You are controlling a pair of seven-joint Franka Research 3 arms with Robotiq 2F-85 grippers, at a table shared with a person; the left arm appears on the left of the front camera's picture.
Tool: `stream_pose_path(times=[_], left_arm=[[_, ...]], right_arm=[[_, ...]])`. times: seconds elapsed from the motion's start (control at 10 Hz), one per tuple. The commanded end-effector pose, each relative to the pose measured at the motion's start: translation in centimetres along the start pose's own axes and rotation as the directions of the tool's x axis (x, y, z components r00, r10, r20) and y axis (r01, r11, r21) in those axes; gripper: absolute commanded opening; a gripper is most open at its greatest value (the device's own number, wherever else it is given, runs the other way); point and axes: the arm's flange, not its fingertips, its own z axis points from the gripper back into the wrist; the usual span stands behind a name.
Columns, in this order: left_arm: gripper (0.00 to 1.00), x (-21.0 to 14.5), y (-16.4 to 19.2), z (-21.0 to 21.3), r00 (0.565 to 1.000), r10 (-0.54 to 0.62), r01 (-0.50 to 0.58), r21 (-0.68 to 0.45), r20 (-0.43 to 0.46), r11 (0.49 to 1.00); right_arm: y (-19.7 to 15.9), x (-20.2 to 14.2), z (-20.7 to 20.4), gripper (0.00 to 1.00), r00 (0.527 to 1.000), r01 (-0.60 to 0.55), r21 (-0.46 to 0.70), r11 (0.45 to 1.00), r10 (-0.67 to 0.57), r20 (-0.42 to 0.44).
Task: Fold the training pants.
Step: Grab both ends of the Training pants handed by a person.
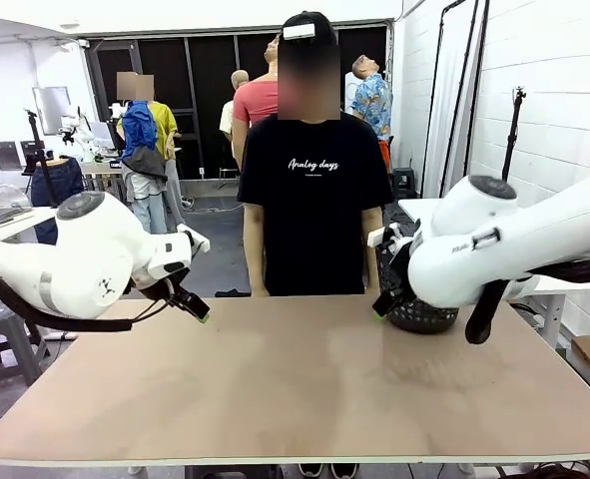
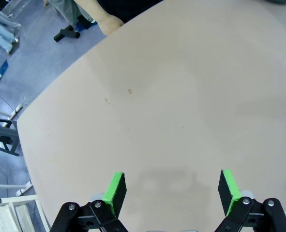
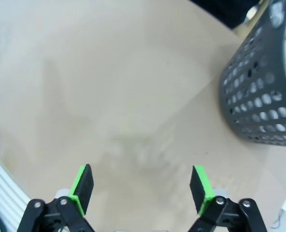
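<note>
L pincer: jaws wide, empty | R pincer: jaws wide, empty

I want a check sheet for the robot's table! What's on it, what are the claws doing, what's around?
Surface: tan tabletop, a few small specks.
Job's things: pale grey fabric inside the dark grey perforated plastic basket at the far right, maybe the training pants.
Clutter: nothing seen.
Grippers: left gripper and right gripper both open above the table, holding nothing.
Cables: black cable along the left arm.
Surroundings: person in a black T-shirt at the far edge; white brick wall.
</note>
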Motion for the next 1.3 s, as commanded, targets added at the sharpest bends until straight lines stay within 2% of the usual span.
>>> stream_pose_path(times=[0.0, 0.2, 0.7, 1.1, 1.2], left_arm=[[1.0, -1.3, -1.8, 3.4, 1.0, 0.01, -0.01, 0.004, 0.005, 1.0], [1.0, -1.2, -2.6, 5.8, 0.999, -0.027, 0.026, 0.012, 0.04, 1.0], [1.0, -1.2, -4.3, 9.9, 0.991, -0.066, 0.054, 0.099, 0.118, 0.994], [1.0, -1.0, -4.7, 11.4, 0.991, -0.067, 0.056, 0.095, 0.112, 0.994], [1.0, -0.8, -4.7, 11.3, 0.995, -0.027, 0.018, 0.104, 0.092, 0.994]], right_arm=[[-0.4, -1.6, 3.7, 1.0, 0.999, -0.03, 0.006, 1.0, 0.03, 0.041], [0.2, -1.6, 6.1, 1.0, 0.995, -0.04, -0.038, 0.998, 0.043, 0.09], [0.5, -1.5, 8.3, 1.0, 0.989, -0.037, -0.072, 0.997, 0.046, 0.137], [0.8, -1.3, 9.5, 1.0, 0.986, -0.04, -0.091, 0.995, 0.054, 0.157], [0.7, -1.3, 9.5, 1.0, 0.988, -0.031, -0.098, 0.995, 0.046, 0.146]])
